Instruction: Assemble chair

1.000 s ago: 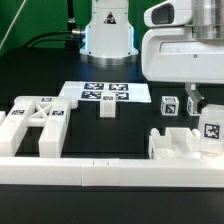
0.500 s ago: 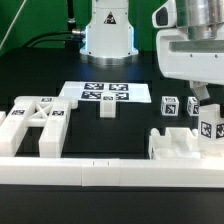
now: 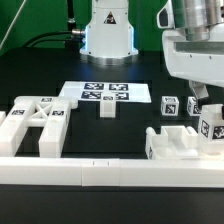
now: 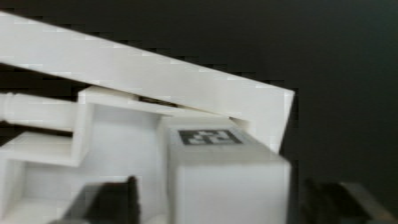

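Chair parts: glossy white chunky plastic, black-white sq tags on each; lying as separate pcs on black table (image 3: 40,75).
X-frame (image 3: 35,124): flat, ext view 9 o'clock, touching rail (image 3: 100,172) in front of it.
Notched block (image 3: 176,144): ext view 4 o'clock, stepped top, against same rail.
Upright piece (image 3: 210,127): tag faces ext cam; at notched block's 3 o'clock end, touching it; can't tell if seated in the notch.
Cube 1 (image 3: 107,108): near ctr, just at 6 o'clock of marker board (image 3: 105,92).
Cube 2 (image 3: 170,105): at 12 o'clock of notched block, apart from it.
Gripper (image 4: 217,200): above upright piece; fingers (image 4: 116,197) partly open, one each side, dark gap seems to show on both sides, no grip seen; wrist view blurred.
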`<state>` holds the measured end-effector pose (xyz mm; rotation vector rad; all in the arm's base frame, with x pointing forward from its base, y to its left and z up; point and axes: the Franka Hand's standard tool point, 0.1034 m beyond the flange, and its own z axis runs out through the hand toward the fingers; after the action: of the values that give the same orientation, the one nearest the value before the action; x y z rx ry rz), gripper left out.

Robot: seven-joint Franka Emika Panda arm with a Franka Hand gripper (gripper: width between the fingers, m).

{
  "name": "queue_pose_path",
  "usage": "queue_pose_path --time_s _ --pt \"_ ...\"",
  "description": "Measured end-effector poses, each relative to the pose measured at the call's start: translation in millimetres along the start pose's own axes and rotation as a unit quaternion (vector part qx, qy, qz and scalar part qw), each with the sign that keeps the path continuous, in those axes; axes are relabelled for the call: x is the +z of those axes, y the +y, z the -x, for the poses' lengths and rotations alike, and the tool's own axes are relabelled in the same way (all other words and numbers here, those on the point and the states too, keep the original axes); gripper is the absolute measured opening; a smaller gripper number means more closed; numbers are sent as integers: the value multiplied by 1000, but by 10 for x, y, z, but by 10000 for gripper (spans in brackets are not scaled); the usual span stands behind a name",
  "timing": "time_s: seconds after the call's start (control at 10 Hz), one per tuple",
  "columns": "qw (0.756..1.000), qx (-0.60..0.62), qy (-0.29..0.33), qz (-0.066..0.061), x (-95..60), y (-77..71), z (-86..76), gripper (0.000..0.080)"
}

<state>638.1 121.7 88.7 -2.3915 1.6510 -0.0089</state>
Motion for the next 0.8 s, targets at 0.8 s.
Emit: queue_pose_path --time_s 0.8 --pt "905 -421 2 53 42 62 -89 649"
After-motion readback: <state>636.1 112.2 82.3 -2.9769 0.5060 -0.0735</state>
